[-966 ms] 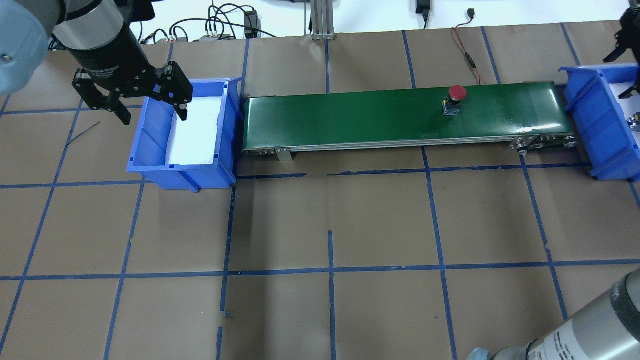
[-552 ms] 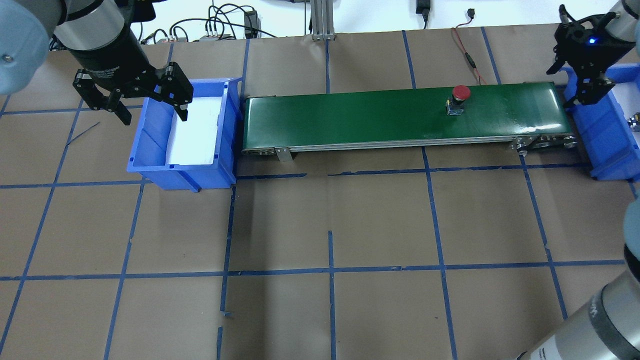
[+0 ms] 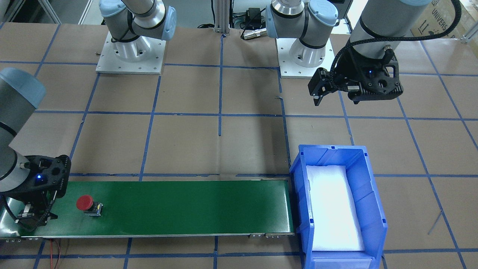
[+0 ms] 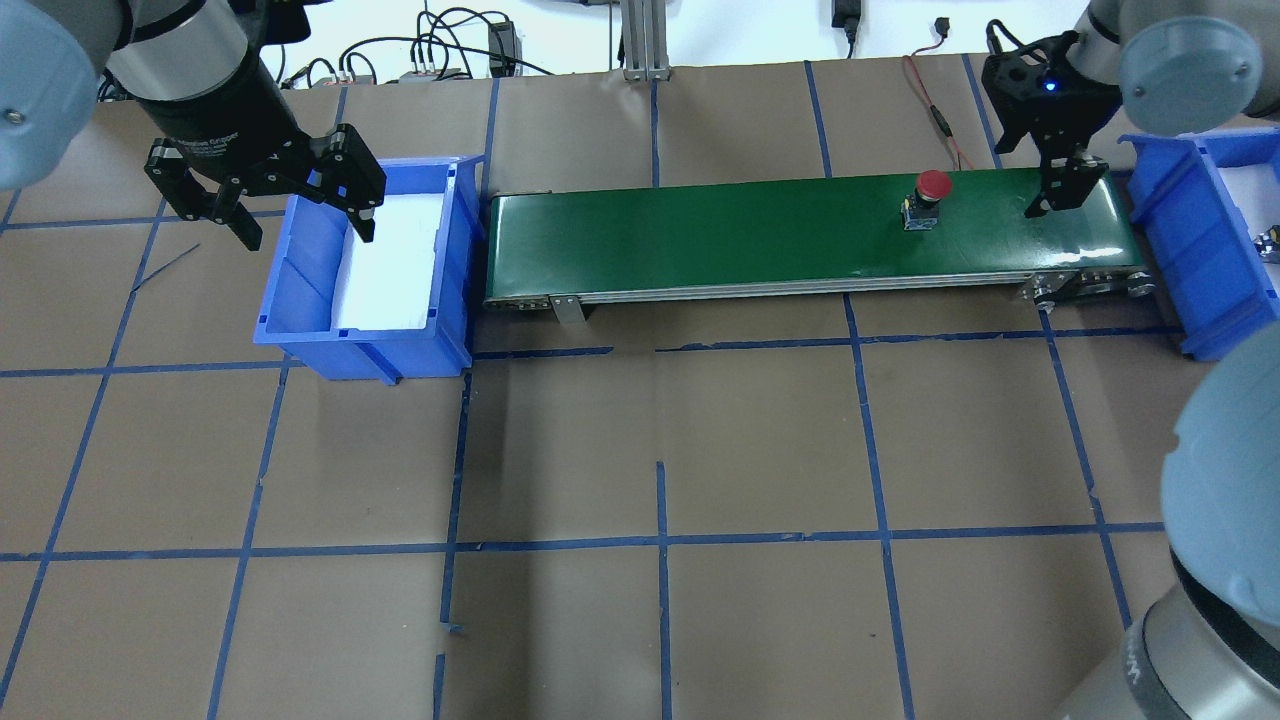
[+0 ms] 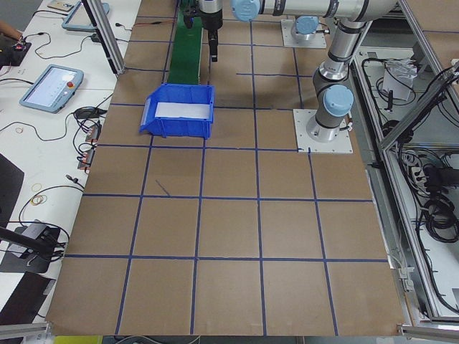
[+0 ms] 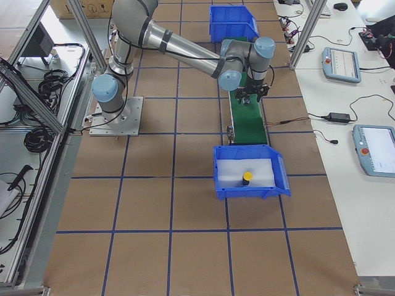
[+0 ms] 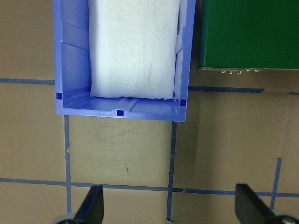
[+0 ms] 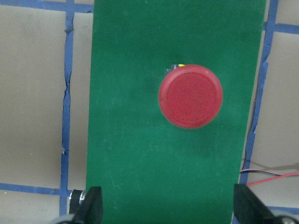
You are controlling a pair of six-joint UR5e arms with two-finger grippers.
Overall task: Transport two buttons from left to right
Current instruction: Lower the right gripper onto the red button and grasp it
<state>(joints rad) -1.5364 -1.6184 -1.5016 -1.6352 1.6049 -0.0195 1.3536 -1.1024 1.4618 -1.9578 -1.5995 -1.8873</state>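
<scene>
The right jaws hung wide open and empty over the far right end of the conveyor belt (image 4: 700, 235), a long, smooth, glossy green strip with small metal rollers at its ends. Just ahead of those jaws, towards the middle of the belt and not touched by them, the red button (image 4: 930, 192) stood upright on the belt. Its round, domed, matte cap sat on a small dark body; from the wrist camera the cap lay roughly midway between the two black fingertips (image 8: 91, 205) and beyond them. Behind the same jaws, past the belt's end, the yellow button (image 6: 246, 177) stood on a white foam pad inside the right bin (image 6: 222, 179), a rigid blue plastic box with sloping walls. The left jaws were likewise spread wide with nothing in them, held above the brown paper counter (image 4: 650, 450) with its grid of blue tape. In front of them sat the left bin (image 4: 300, 330), of the same blue plastic, lined with a soft rectangular white foam sheet (image 4: 390, 270).
</scene>
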